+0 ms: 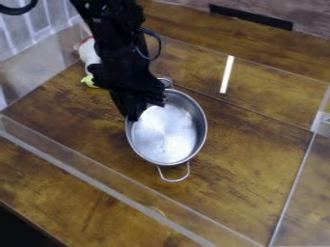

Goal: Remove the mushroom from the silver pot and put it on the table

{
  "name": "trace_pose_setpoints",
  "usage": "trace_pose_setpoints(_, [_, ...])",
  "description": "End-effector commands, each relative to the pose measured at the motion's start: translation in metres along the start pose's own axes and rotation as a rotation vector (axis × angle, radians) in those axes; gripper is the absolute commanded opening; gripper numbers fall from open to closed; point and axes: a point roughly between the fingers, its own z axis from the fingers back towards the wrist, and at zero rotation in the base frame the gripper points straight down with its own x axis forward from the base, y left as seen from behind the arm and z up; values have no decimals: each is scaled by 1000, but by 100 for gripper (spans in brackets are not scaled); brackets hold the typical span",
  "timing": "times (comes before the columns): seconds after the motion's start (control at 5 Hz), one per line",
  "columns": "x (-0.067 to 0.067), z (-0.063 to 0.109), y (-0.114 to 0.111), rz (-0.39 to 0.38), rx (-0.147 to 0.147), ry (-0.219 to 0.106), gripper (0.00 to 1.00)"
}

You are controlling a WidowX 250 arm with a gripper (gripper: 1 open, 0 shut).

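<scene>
Steel pot: round, shiny, shallow silver pot (168, 135) sits just left of the frame's centre, one thin wire loop handle pointing toward the lower edge; its visible inside looks bare.
Gripper: black gripper (135, 106) comes down steeply from the upper left onto the pot's upper-left rim; its jaws are together, and whether they pinch the rim or anything small cannot be told.
Mushroom: small cream-white toy (89, 47) shows as a pale rounded patch in the upper left, behind the arm, outside the pot and half hidden.
Key relation: the mushroom lies up and left of the gripper, on the far side of the arm from the pot.
Neighbour: long yellow-green piece (91, 80) peeks out just left of the arm.
Surface: dark brown wood-grain table (245, 183), crossed by clear acrylic rails.
Room: open planks lie right of and below the pot.
</scene>
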Motion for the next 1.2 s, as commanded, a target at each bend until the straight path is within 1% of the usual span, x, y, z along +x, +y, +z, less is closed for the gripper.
trace_pose_setpoints(0.0, [3,9,-1,38,1,-36,0])
trace_pose_setpoints(0.2, [-1,8,-7,65,-3,-31,0])
trace_pose_setpoints(0.6, [10,-8,-5,51,-37,-30,0])
trace_pose_setpoints(1.0, [13,-10,-17,89,-29,-41,0])
